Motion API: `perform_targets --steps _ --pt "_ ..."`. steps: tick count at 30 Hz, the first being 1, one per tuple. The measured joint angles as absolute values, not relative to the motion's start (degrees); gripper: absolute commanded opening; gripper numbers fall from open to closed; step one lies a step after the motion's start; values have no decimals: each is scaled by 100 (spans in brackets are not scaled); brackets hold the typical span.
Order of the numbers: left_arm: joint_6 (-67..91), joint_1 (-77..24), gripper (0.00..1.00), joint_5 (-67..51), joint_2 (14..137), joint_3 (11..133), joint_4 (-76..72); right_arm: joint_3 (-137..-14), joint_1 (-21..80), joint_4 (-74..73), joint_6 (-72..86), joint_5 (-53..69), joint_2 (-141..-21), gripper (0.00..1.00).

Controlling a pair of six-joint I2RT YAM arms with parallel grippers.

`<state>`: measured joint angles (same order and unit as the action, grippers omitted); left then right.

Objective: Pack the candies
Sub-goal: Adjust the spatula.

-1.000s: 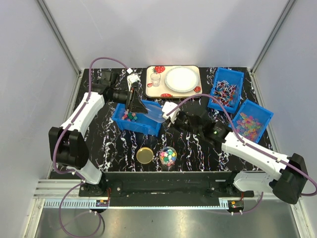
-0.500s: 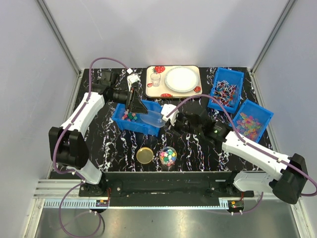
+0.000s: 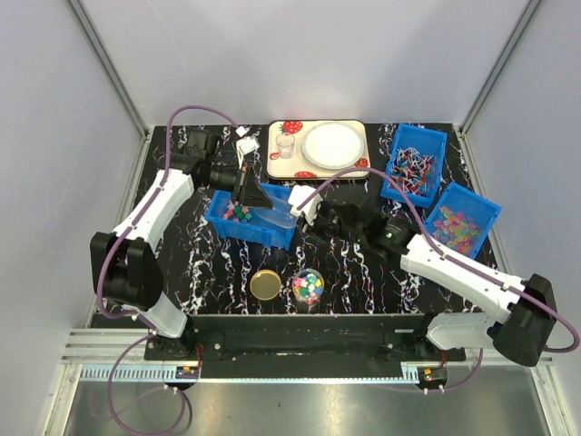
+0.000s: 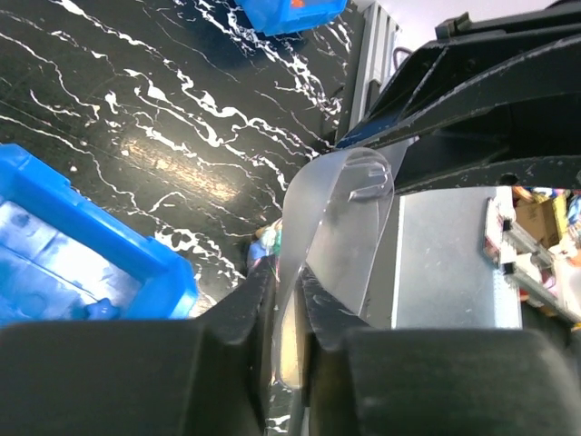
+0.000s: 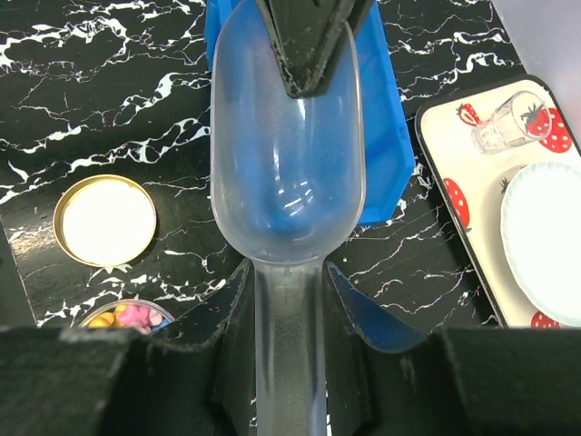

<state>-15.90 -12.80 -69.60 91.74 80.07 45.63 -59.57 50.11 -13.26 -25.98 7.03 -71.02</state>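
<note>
A clear plastic scoop [image 5: 286,163] is empty and hangs over the edge of the blue bin [image 3: 227,226] that holds loose candies [image 3: 238,213]. My right gripper [image 5: 289,272] is shut on the scoop's handle. My left gripper [image 4: 290,291] is shut on the thin front rim of the scoop [image 4: 340,227]; its black fingertips [image 5: 309,45] show at the scoop's far end. In the top view the left gripper [image 3: 249,192] and right gripper [image 3: 311,207] face each other across the scoop [image 3: 277,214]. A small glass jar [image 3: 308,287] near the front holds mixed-colour candies.
A gold lid [image 3: 266,284] lies left of the jar. At the back is a strawberry-print tray [image 3: 281,168] with a white plate [image 3: 332,144] and a small glass [image 3: 287,145]. Two more blue bins [image 3: 416,163] [image 3: 465,221] of other sweets stand at the right.
The left gripper's jaws have closed onto the scoop's front rim. The right arm has barely moved and still holds the scoop over the bin.
</note>
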Motion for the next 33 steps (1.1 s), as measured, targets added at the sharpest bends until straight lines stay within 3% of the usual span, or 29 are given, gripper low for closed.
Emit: perform_targets --steps 3,4,5,8,19,21,22,33 --pt "-1614 -1288 0 -6947 9174 8003 4565 -6045 5061 -1422 -2600 639 -7177 5" --pt "-1621 -1288 0 -6949 9174 8001 4565 -6084 5065 -1474 -2600 615 -7194 11" --pt "-1625 -1288 0 -6952 9174 8001 4560 -6128 5065 -1535 -2596 607 -7207 24" --pt "-1627 -1251 0 -7061 9174 8001 4556 -6241 5081 -1691 -2593 587 -7212 36" --pt "-1610 -661 0 -8084 9174 7924 4600 -6436 5122 -1538 -2755 764 -7094 41" --pt "-1612 -628 0 -8101 9174 7902 4622 -6438 5122 -1542 -2786 777 -7107 44" --pt "-1612 -626 0 -8101 9174 7902 4619 -6445 5122 -1551 -2794 781 -7120 52" --pt "-1647 -561 0 -8051 9177 7900 4552 -6768 5122 -1640 -2834 932 -7605 52"
